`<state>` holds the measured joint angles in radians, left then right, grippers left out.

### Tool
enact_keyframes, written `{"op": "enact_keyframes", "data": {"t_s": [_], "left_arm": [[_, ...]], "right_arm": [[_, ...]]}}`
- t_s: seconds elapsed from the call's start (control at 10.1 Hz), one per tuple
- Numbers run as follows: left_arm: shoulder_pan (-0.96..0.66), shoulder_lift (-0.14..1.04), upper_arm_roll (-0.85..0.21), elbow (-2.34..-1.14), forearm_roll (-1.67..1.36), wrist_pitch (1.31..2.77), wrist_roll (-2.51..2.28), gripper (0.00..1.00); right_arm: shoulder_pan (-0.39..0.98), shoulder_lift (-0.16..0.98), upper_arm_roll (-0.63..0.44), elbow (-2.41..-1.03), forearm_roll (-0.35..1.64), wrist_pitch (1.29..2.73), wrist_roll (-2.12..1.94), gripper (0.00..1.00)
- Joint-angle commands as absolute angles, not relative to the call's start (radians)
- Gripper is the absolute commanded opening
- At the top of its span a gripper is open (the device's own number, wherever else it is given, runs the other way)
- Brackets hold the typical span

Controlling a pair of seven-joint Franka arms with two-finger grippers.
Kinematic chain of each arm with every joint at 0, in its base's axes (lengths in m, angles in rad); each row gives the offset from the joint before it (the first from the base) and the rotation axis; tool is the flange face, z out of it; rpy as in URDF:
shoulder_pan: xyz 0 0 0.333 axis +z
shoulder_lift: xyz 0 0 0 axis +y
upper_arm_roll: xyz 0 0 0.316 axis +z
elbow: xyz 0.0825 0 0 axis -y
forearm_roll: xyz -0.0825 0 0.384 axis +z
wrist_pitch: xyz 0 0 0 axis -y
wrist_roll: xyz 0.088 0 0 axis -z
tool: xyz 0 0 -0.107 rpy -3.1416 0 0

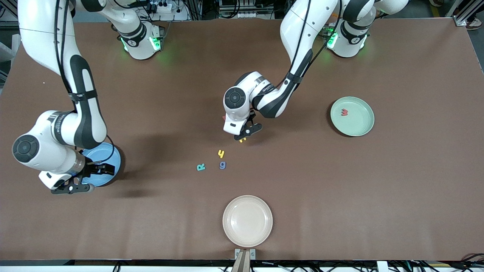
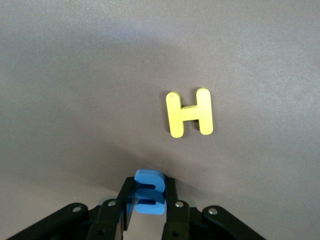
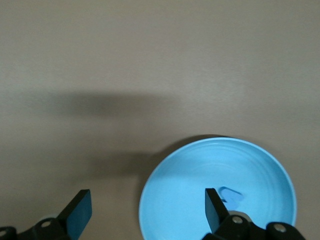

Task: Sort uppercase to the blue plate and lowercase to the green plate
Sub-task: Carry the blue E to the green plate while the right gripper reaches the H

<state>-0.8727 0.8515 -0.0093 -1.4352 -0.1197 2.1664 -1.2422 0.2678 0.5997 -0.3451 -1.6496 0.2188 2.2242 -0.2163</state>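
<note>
Front view, reading across: my right hand (image 1: 81, 180) waits spread apart over the blue plate (image 1: 113, 160); my left hand (image 1: 247, 132), mid-surface, is closing on the blue E-shaped letter (image 2: 149, 192), so I judge the green plate (image 1: 359, 126), toward that arm's end, its drop.

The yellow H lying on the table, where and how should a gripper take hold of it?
The yellow H lies flat on the table, beside the blue letter in the left gripper. Probably best to come straight down from above and pinch across its two uprights' outer edges: those sides are straight and parallel, and nothing touches it.
</note>
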Motion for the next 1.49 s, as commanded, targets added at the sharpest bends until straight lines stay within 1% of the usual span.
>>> {"op": "enact_keyframes", "data": {"t_s": [0.0, 0.4, 0.6, 0.7, 0.79, 1.09, 1.39], "left_arm": [[-0.887, 0.897, 0.005, -1.425, -0.141, 2.149, -1.261, 0.24], [-0.882, 0.861, 0.005, -1.427, -0.138, 2.135, -1.212, 0.2], [-0.871, 0.83, 0.005, -1.433, -0.135, 2.079, -1.163, 0.19], [-0.856, 0.815, 0.005, -1.434, -0.135, 2.044, -1.12, 0.16], [-0.85, 0.802, 0.005, -1.436, -0.137, 1.996, -1.07, 0.16], [-0.786, 0.746, 0.005, -1.45, -0.135, 1.909, -0.942, 0.15], [-0.649, 0.652, 0.003, -1.515, -0.135, 1.82, -0.748, 0.15]], "right_arm": [[0.278, 0.623, -0.348, -1.608, 0.238, 2.218, -0.179, 1.0], [0.287, 0.626, -0.348, -1.597, 0.238, 2.218, -0.15, 1.0], [0.288, 0.629, -0.348, -1.595, 0.239, 2.218, -0.149, 1.0], [0.288, 0.63, -0.348, -1.594, 0.239, 2.218, -0.149, 1.0], [0.288, 0.63, -0.348, -1.594, 0.239, 2.218, -0.149, 1.0], [0.305, 0.635, -0.347, -1.592, 0.238, 2.218, -0.109, 1.0], [0.377, 0.66, -0.347, -1.554, 0.236, 2.218, 0.035, 1.0]]}}
